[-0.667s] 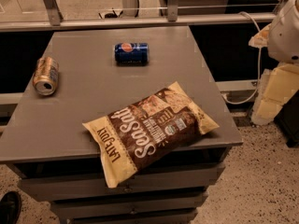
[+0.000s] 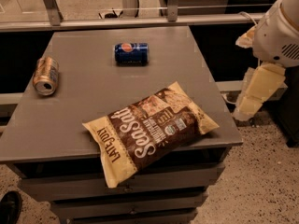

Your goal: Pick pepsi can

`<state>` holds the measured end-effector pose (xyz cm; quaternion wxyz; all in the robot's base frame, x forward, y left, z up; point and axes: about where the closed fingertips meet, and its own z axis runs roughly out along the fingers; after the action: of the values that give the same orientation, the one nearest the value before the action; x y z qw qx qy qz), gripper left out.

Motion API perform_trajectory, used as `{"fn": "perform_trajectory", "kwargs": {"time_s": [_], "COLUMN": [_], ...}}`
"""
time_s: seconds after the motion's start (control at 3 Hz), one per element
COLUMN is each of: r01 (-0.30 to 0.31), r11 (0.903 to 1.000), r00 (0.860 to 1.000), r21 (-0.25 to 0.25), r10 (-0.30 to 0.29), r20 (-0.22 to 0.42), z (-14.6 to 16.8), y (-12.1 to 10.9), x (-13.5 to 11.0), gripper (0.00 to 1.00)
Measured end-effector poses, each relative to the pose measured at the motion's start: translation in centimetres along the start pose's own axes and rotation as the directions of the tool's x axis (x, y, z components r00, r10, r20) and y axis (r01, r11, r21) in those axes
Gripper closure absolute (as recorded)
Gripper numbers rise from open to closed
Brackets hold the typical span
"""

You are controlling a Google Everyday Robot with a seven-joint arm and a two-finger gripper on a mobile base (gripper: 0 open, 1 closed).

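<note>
The pepsi can (image 2: 131, 53) is dark blue with a round red, white and blue logo. It lies on its side at the far middle of the grey table (image 2: 84, 106). My gripper (image 2: 254, 94) hangs off the table's right edge, below the white arm housing (image 2: 280, 31). It is well to the right of the can, nearer the front, and touches nothing.
A gold can (image 2: 45, 75) lies on its side near the table's left edge. A brown and yellow chip bag (image 2: 152, 129) lies at the front and overhangs the front edge. A rail (image 2: 140, 22) runs behind the table. Speckled floor lies to the right.
The arm and gripper have shifted slightly left, toward the table's right edge. The cans and the bag have not moved.
</note>
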<state>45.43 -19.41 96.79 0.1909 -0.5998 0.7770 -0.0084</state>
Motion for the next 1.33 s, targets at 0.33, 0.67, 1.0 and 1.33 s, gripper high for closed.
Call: {"fn": "perform_trajectory", "kwargs": {"time_s": [0.33,0.67,1.0,1.33], "r01": [-0.001,0.007,0.019,0.003], "r11": [0.9996,0.9989,0.9986,0.9993], "r00": [0.987,0.967,0.939,0.907], "r21": [-0.030,-0.047,-0.049,-0.037], "r10": [0.006,0.006,-0.001,0.013], "r20": [0.158,0.256,0.343,0.420], "z": [5.4,8.8,11.5,13.5], "y": [-3.6,-6.1,-8.9,-11.8], "x": [-6.5,-10.9,-16.0,-19.6], "gripper": [0.00,0.00,0.00,0.00]}}
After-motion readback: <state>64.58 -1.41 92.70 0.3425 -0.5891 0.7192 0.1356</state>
